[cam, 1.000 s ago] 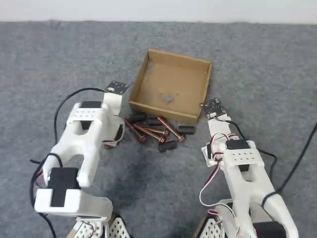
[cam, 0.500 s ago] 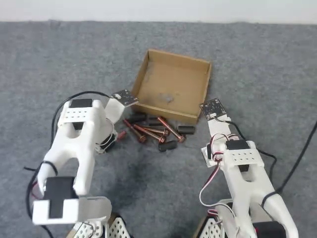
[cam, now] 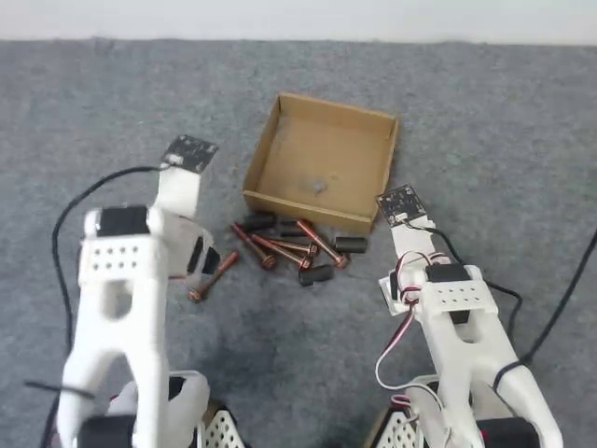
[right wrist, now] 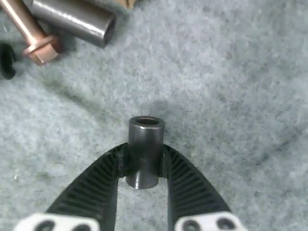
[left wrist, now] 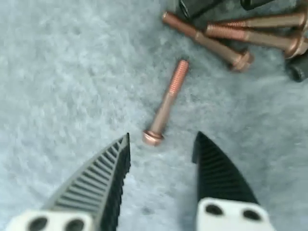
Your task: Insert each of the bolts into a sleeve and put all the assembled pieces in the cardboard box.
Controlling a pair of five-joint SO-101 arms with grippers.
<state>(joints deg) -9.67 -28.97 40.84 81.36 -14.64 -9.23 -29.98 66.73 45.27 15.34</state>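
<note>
Down at the near edge of the grey carpet [cam: 280, 373], both white arms rise from their bases: the left arm [cam: 117, 280] on one side, the right arm [cam: 457, 308] on the other.

The right gripper [right wrist: 144, 156] is clamped tight on a dark sleeve [right wrist: 146, 144]. Its ribbed black fingers [right wrist: 103, 185] pinch the tube from both sides, with the open bore pointing away from the wrist. The sleeve is over bare carpet; I cannot tell whether it touches down.

On the other side, the left gripper [left wrist: 162, 144] is spread wide and holding nothing, with a clear gap between its fingers. A lone bolt [left wrist: 166, 103] lies flat on the carpet just beyond the tips. Its flanged head is nearest the gripper and its threaded end points off toward the pile. From above, that lone bolt [cam: 212, 276] sits apart from the others, beside the left arm.

Further out, around the middle of the carpet, is the pile. Several copper bolts [cam: 289, 245] lie crossed over one another, with loose sleeves [cam: 350, 245] at its fringes: one on the right-arm side, one on the near side and one toward the box.

Just behind the pile, the cardboard box [cam: 308, 210] sits open-topped, with its front wall close to the bolts. Beyond it, the carpet runs on to the far edge.
</note>
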